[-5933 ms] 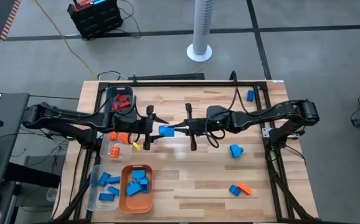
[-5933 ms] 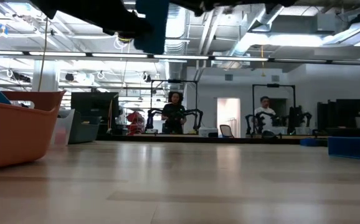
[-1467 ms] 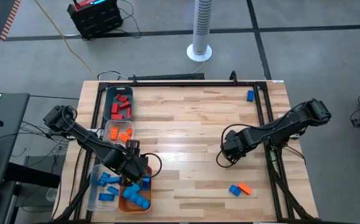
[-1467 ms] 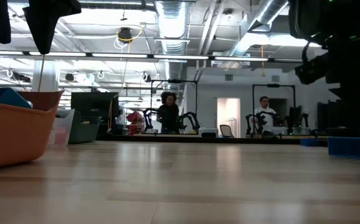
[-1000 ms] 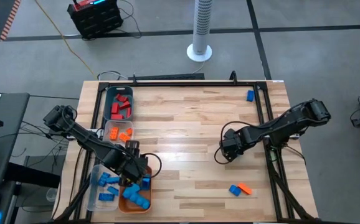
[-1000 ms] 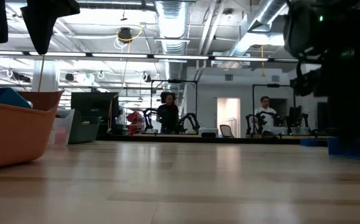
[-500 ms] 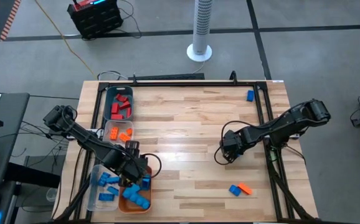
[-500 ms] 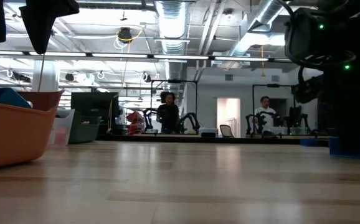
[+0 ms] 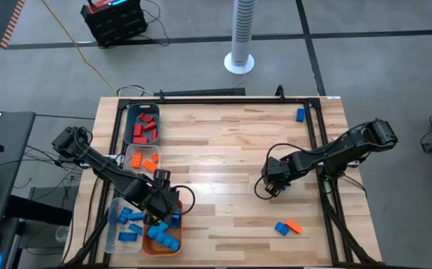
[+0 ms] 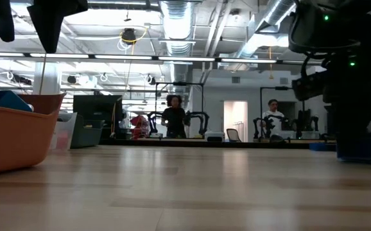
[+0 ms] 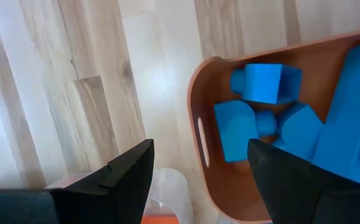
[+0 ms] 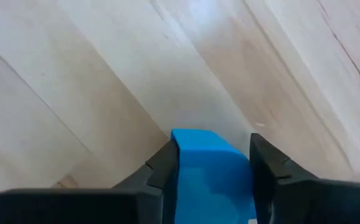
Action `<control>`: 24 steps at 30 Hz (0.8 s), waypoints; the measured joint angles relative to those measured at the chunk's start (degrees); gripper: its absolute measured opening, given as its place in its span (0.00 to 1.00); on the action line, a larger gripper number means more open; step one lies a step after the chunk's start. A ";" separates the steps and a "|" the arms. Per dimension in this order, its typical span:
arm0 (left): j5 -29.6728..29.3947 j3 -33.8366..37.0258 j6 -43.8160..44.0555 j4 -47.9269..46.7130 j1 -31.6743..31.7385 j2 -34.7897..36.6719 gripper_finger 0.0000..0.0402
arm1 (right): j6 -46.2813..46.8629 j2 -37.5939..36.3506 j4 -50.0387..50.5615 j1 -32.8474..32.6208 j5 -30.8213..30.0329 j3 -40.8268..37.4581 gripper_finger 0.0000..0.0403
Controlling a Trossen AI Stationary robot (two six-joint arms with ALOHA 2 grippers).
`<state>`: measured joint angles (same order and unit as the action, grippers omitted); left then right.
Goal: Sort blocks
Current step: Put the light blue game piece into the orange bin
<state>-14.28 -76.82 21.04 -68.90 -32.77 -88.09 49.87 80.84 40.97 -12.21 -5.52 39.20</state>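
Your right gripper (image 12: 212,163) right of centre in the high view, fingers clamped on a blue block (image 12: 208,169), your left gripper (image 11: 198,165) lower left, jaws spread empty over the orange tray (image 11: 200,93) of blue blocks (image 11: 264,82)

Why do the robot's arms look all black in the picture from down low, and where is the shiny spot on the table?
In the low view, bright ceiling lights shine behind the arms, so they show as dark shapes. In the left wrist view, a pale glare patch sits on the wood beside the orange tray. In the right wrist view, the blue block between the fingers looks soft-edged.
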 joint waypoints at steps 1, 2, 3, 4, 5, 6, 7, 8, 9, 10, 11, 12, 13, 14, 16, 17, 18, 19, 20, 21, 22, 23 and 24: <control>0.00 0.00 0.00 0.00 0.00 0.00 0.63 | -0.26 0.02 0.02 0.00 -0.41 0.30 0.33; 0.00 0.00 0.00 0.02 0.00 0.00 0.63 | -0.44 0.13 -0.08 0.00 -0.91 0.67 0.34; -0.02 0.00 0.00 0.02 0.00 0.00 0.63 | -0.75 0.21 -0.13 0.00 -1.50 1.20 0.35; -0.03 0.00 0.00 0.03 0.00 0.00 0.63 | -1.16 0.22 -0.12 -0.02 -2.14 1.92 0.36; -0.07 0.00 -0.03 0.09 0.00 0.00 0.63 | -1.77 0.21 -0.19 -0.02 -2.77 2.86 0.37; -0.16 0.00 -0.16 0.27 0.00 0.00 0.63 | -2.37 0.20 -0.31 -0.13 -3.58 3.82 0.37; -0.44 0.02 -0.36 0.74 0.00 0.00 0.63 | -3.10 0.20 -0.55 -0.24 -4.66 4.81 0.38; -1.13 0.06 -0.70 1.56 -0.01 0.00 0.63 | -4.01 0.20 -1.07 -0.46 -5.92 5.77 0.38; -2.29 0.23 -1.17 2.81 0.00 0.00 0.63 | -5.06 0.20 -1.89 -0.71 -7.35 6.68 0.38; -3.71 0.34 -1.90 3.81 -0.02 0.00 0.63 | -6.08 0.20 -3.20 -0.98 -8.76 7.63 0.37; -5.28 0.52 -2.79 5.00 -0.02 0.00 0.63 | -7.42 0.20 -5.16 -1.16 -10.03 8.44 0.37; -6.95 0.84 -3.71 6.68 -0.02 0.00 0.63 | -8.67 0.20 -7.18 -1.45 -11.21 9.13 0.37; -8.60 1.30 -4.51 8.55 -0.02 0.02 0.63 | -9.82 0.20 -9.67 -1.75 -12.43 9.63 0.36; -10.18 1.88 -5.32 10.42 -0.02 0.02 0.63 | -11.05 0.19 -12.50 -1.94 -13.48 9.95 0.36; -13.28 3.23 -7.04 14.03 -0.02 0.02 0.63 | -13.55 0.17 -19.10 -2.16 -14.47 10.19 0.36; -14.92 3.95 -7.63 15.92 -0.02 0.02 0.63 | -14.77 0.17 -22.37 -2.14 -14.49 10.19 0.36; -16.45 4.60 -8.02 17.60 -0.02 0.02 0.63 | -15.90 0.17 -25.41 -2.10 -14.57 10.19 0.37; -18.08 5.14 -8.37 18.84 -0.02 0.02 0.63 | -17.04 0.17 -28.28 -2.03 -14.63 10.21 0.37; -19.87 5.55 -8.52 19.68 0.01 0.00 0.63 | -18.23 0.17 -31.12 -1.90 -14.72 10.21 0.37; -21.87 5.84 -8.56 20.50 0.13 0.00 0.63 | -19.42 0.17 -33.80 -1.82 -15.08 10.21 0.37; -23.88 6.04 -8.59 21.14 0.24 0.00 0.63 | -20.60 0.17 -36.60 -1.69 -15.68 10.21 0.37; -26.05 6.22 -8.53 21.79 0.38 0.00 0.63 | -21.92 0.17 -39.55 -1.50 -15.92 10.21 0.37; -28.23 6.43 -8.62 22.63 0.62 0.00 0.63 | -23.31 0.17 -42.50 -1.37 -16.29 10.21 0.36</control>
<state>-42.51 -70.39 12.42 -46.28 -32.15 -88.09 26.56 81.01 -1.53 -13.58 -21.81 49.41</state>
